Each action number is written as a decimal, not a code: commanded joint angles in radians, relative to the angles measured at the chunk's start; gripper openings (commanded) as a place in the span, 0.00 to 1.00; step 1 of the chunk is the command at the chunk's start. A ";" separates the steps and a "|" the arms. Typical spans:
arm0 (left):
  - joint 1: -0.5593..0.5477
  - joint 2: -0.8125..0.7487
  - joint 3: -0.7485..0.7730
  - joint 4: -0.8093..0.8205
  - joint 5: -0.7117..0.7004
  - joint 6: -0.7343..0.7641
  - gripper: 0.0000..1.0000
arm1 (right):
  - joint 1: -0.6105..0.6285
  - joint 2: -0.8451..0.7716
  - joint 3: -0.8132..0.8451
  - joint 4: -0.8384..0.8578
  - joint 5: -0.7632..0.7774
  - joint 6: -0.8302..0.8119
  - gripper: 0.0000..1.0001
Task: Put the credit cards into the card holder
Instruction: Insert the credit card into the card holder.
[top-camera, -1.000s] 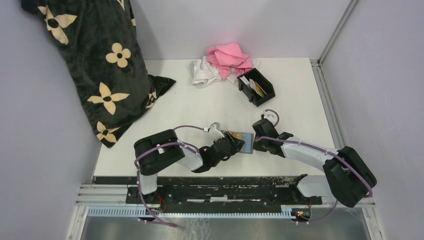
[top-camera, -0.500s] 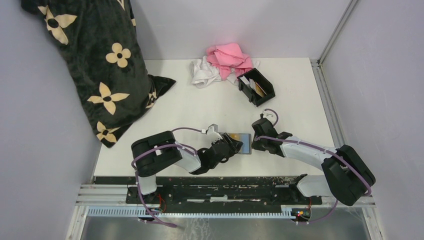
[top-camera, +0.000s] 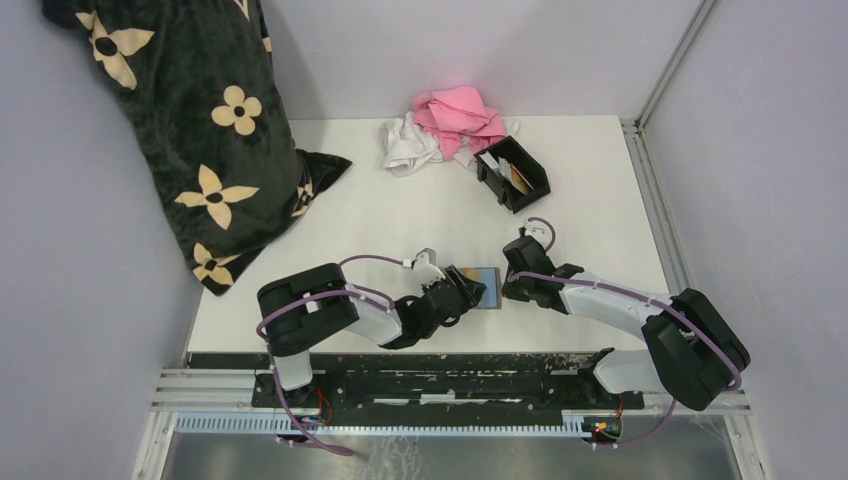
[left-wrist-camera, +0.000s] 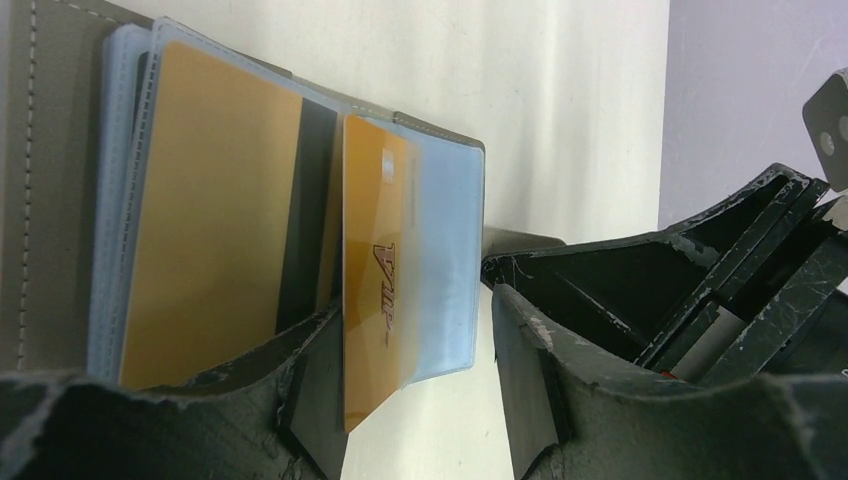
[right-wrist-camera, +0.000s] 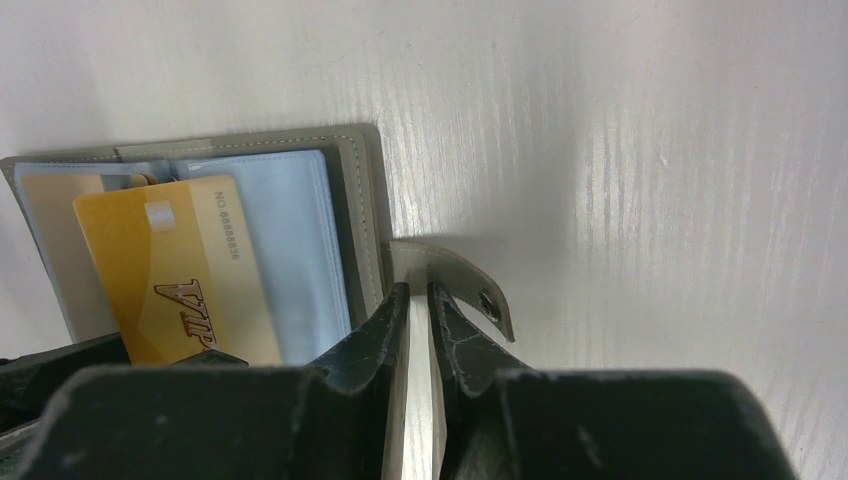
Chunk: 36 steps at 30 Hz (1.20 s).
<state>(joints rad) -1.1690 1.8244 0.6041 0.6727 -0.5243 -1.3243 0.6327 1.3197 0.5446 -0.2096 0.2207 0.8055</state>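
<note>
Leftmost, a black flower-patterned cushion slumps against the wall, well apart from the work. Near the front edge of the white table the left gripper hovers low with its fingers spread; they stand either side of a gold VIP card without pinching it. That card sticks partway out of a clear sleeve in the open grey wallet – slid in far enough, I judge, to stay there without a grasp. Just to the wallet's right, the right gripper has its fingers pressed together on the snap tab, most likely to anchor the wallet so that it does not skid when the card is pushed in. Farther back and to the right sits a black box, tan and white cards standing in it, with crumpled pink and white cloths just beside it – this gold card has yet to go fully into the wallet
</note>
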 joint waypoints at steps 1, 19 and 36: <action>-0.003 0.122 -0.031 -0.461 -0.001 0.093 0.61 | 0.005 -0.002 0.014 -0.027 -0.005 -0.002 0.17; -0.003 0.169 -0.017 -0.462 -0.014 0.073 0.51 | 0.029 -0.112 0.061 -0.098 -0.007 -0.008 0.17; -0.003 0.184 -0.024 -0.443 -0.015 0.072 0.50 | 0.045 0.096 0.141 0.002 -0.026 -0.021 0.17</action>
<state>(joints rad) -1.1782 1.8717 0.6590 0.6132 -0.5793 -1.3235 0.6743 1.3834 0.6537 -0.2741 0.2012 0.7948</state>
